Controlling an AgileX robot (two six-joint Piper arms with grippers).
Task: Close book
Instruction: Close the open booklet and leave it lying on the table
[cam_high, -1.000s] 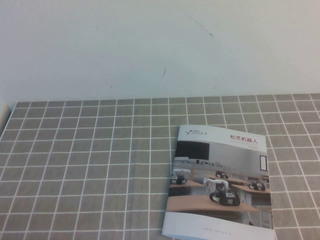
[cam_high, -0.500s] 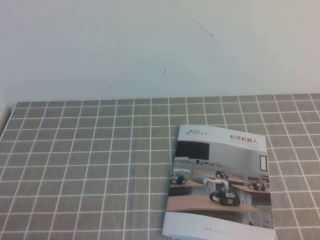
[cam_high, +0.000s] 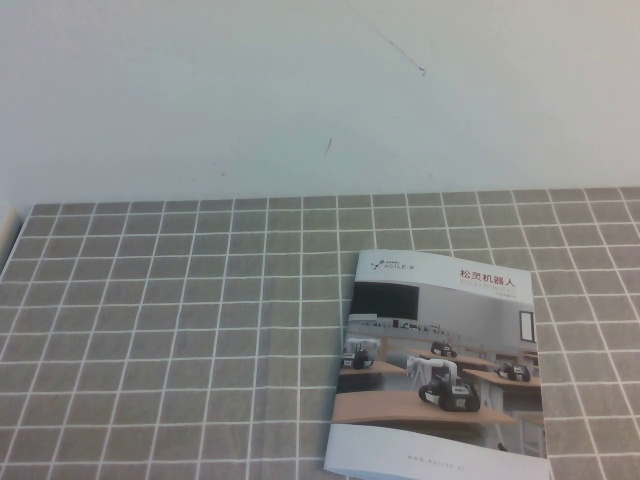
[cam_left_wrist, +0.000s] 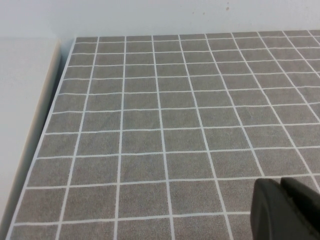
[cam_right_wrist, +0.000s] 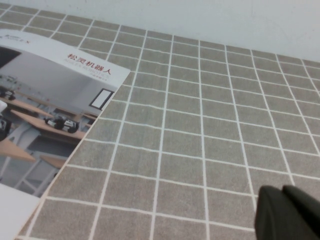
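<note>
Book (cam_high: 440, 365) looks shut already, so I'd leave both clenched: left tool (cam_left_wrist: 281, 195) over bare desk (cam_high: 150, 330), right tool (cam_right_wrist: 283, 197) near it.

Books: one book (cam_high: 440, 365) is counted, on the worktop's near right part.
Worktops: one worktop (cam_high: 150, 330) is counted.
Grippers: two are counted, the left gripper (cam_left_wrist: 282, 200) over the worktop's left side and the right gripper (cam_right_wrist: 285, 205) over the worktop right of the book.

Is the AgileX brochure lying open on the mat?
No: the AgileX brochure lies closed, cover up, on the grid mat; left gripper and right gripper hang above the mat.
</note>
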